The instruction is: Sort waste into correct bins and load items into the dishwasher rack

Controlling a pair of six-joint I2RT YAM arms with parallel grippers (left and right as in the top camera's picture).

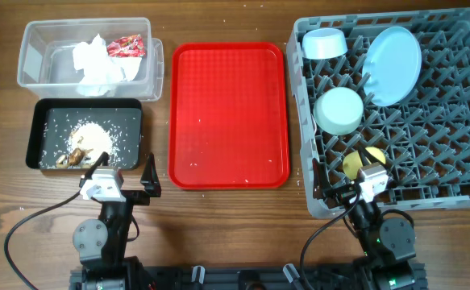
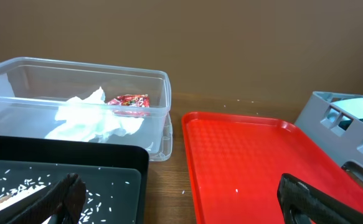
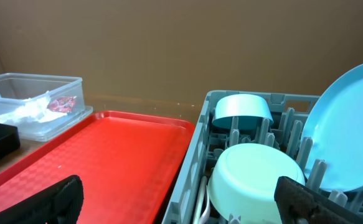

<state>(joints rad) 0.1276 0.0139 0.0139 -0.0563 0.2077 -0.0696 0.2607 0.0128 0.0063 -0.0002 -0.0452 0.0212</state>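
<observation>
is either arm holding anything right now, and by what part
Nothing is held. The left end effector and the right end effector are both open and empty.

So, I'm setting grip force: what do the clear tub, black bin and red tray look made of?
Clear tub: likely thin plastic, glossy; the napkin shows through its wall.
Black bin: probably plastic, semi-gloss with a moulded rim.
Red tray: seemingly rigid plastic, with a fine textured face and raised lip.
</observation>
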